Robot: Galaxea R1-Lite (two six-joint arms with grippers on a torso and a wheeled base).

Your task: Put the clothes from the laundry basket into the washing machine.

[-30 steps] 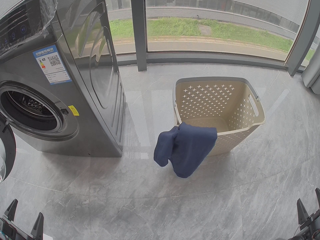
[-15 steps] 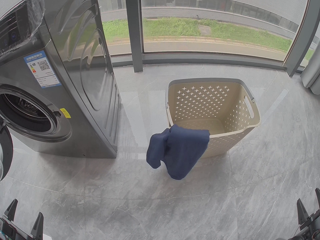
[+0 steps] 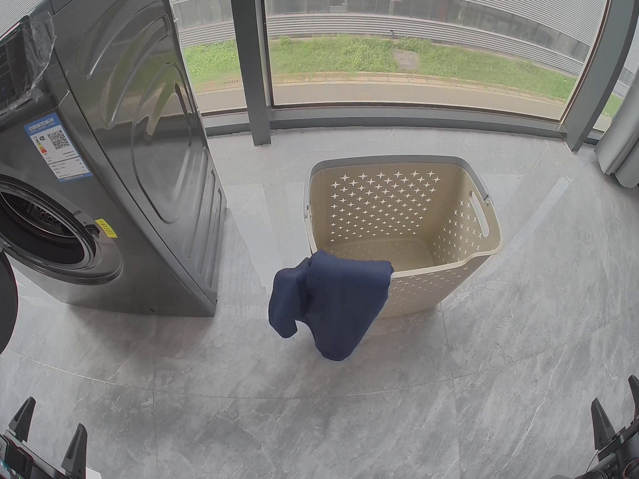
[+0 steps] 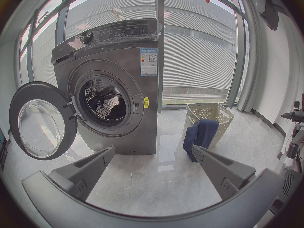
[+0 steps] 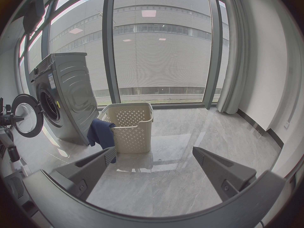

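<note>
Clothes (image 3: 331, 304) amount to one dark blue garment, judged from the end effectors outward. The left end effector (image 3: 52, 427) at 7 o'clock and the right end effector (image 3: 616, 400) at 5 o'clock in the head view are both spread wide, holding nothing, well apart from everything. At 12 o'clock the garment is draped over the near rim of the laundry basket (image 3: 426, 281), most of it hanging outside toward the floor (image 3: 266, 400). The washing machine (image 3: 153, 134) stands at 10 o'clock with its door (image 4: 41, 121) swung open. A nudge to the light basket, or a pinch on one loose fold, would likely let the cloth slide to the floor. A trailing end could also snag the rim and tip the basket. An arm swinging toward the drum (image 4: 104, 100) may clip the open door. How much cloth lies inside the basket cannot be told. The garment hides the basket's near bottom corner, the drum's depths are dark, and the head view cuts off the machine's front at 9 o'clock.
</note>
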